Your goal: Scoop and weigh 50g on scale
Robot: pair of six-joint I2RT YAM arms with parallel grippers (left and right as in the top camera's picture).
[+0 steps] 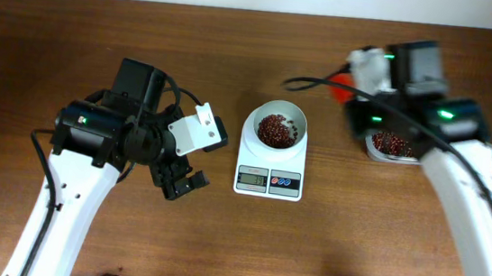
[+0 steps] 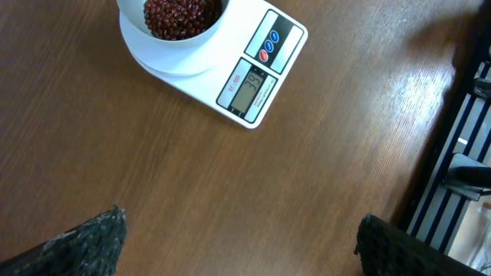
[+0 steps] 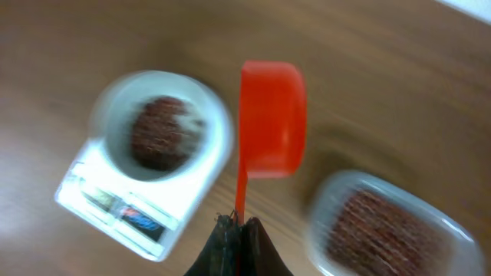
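The white scale [image 1: 268, 181] stands mid-table with a round white bowl [image 1: 297, 125] on it, and dark reddish-brown beans [image 1: 276, 129] fill the bowl's bottom. In the right wrist view my right gripper [image 3: 239, 224] is shut on the thin handle of a red scoop [image 3: 272, 119]. The scoop hangs in the air between the scale's bowl [image 3: 211, 115] and a clear container [image 3: 453, 234] of beans. My left gripper [image 1: 183, 184] is open over bare wood left of the scale. Its fingertips [image 2: 107, 226] stand wide apart with nothing between them. The scale's display [image 2: 247, 86] is lit.
The clear plastic container [image 1: 372, 148], partly under the right arm, sits right of the scale. A black cable [image 1: 310, 79] loops above the table behind the bowl. A dark slatted frame [image 2: 460, 153] lies beyond the table's right edge in the left wrist view.
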